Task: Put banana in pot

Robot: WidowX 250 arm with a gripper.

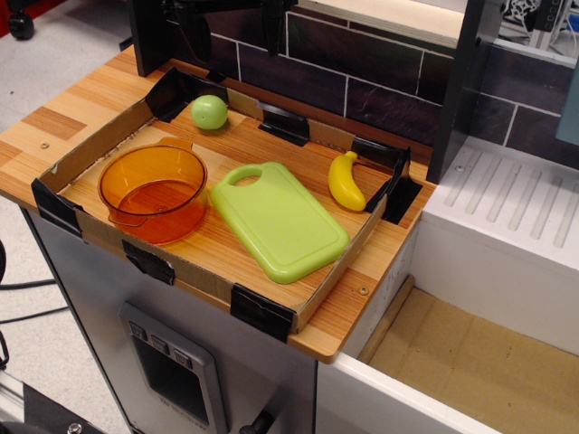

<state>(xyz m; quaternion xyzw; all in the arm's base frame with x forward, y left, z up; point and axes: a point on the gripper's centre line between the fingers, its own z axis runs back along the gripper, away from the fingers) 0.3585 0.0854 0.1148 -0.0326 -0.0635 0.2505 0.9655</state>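
Single view: glossy yellow plastic banana (pixel 346 181) lies loose at right-centre of the frame, just right of the flat light-green cutting board (pixel 279 220), well apart from the empty translucent orange pot (pixel 154 192) at left-centre, so nothing is started by my read. Round green fruit (pixel 209 112) sits upper left inside the cardboard-walled wooden tray (pixel 271 309); gripper is partly visible at the top edge, open and holding nothing.

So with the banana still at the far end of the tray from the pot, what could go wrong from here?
1. The banana lies close to the tray's cardboard wall, so the gripper, partly in view now, may clip the wall on the grasp.
2. The cutting board lies between banana and pot; a low carry could snag it.
3. The banana looks glossy and curved, so it might slip.
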